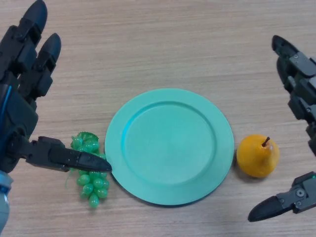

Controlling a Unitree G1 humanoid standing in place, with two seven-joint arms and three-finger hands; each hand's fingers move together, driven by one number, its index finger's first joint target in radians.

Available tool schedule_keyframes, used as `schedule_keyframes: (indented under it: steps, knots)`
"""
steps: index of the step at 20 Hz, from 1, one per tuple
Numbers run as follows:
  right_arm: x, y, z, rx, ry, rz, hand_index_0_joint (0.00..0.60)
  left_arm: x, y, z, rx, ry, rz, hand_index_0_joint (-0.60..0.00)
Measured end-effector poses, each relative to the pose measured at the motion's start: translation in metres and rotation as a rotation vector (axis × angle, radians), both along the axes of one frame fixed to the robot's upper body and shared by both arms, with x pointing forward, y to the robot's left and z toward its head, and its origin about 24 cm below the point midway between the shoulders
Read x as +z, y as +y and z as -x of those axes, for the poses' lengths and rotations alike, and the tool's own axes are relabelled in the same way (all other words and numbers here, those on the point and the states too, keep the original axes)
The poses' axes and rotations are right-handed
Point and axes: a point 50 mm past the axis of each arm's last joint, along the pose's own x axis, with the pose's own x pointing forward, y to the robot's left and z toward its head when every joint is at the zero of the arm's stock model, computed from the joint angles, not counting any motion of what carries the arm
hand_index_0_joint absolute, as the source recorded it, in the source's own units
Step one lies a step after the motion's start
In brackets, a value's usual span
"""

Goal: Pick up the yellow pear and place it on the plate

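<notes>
Right hand (301, 98) spread open beside yellow pear (257, 156) — plate (148, 192) unmarked.

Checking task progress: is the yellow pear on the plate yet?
No, the yellow pear stands on the table just right of the plate, untouched.

The round teal plastic plate (169, 146) looks smooth and matt. Right of it, the yellow pear (257, 156) looks smooth. Left, the green plastic grapes (91, 185) shine. The wooden table (158, 44) looks grainy.
</notes>
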Motion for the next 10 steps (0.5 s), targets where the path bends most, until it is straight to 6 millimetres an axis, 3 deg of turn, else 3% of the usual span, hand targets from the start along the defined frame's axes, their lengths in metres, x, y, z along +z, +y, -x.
schedule_keyframes:
  steps: [10]
  knots:
    - [0.0006,-0.0026,-0.0004,-0.015,-0.008,0.005,0.000,0.0025,-0.0023,0.0016,-0.010,0.002,-0.008,0.000]
